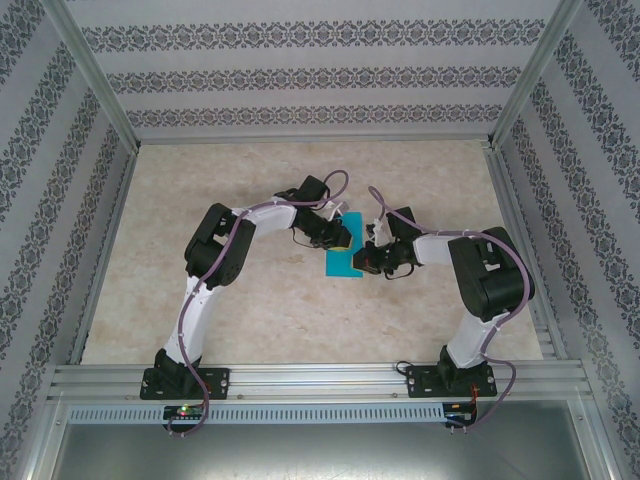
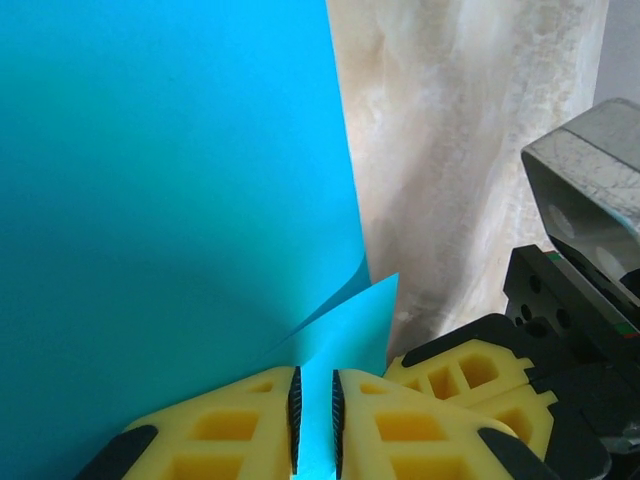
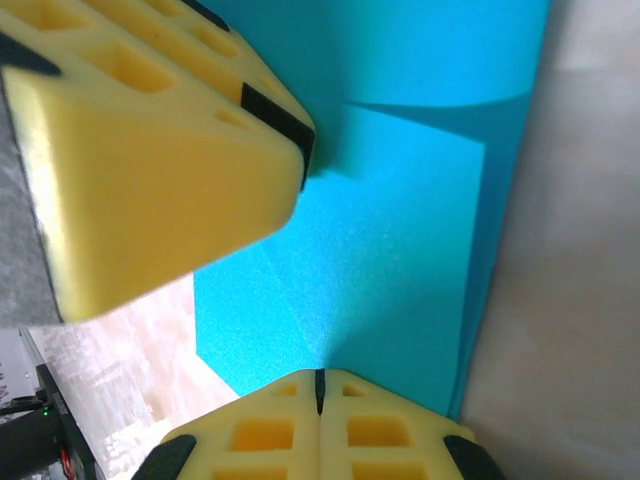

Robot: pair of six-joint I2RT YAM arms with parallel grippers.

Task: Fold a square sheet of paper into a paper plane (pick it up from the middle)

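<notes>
The square sheet of paper [image 1: 343, 264] is turquoise and lies on the table between both grippers, partly folded. No paper plane is in view. In the left wrist view the sheet [image 2: 170, 200] has a lifted flap running into the narrow gap of my left gripper [image 2: 315, 425], whose jaws stand slightly apart. In the right wrist view my right gripper [image 3: 320, 388] is shut, its tips resting against the paper [image 3: 400, 250] where a faint crease starts. From above, the left gripper [image 1: 340, 238] is over the sheet's far part and the right gripper [image 1: 372, 258] is at its right edge.
The marble-patterned table [image 1: 250, 310] is framed by aluminium rails and patterned walls. The right gripper's yellow fingers [image 2: 470, 375] sit close beside my left jaws. A left finger [image 3: 150, 150] looms over the paper in the right wrist view.
</notes>
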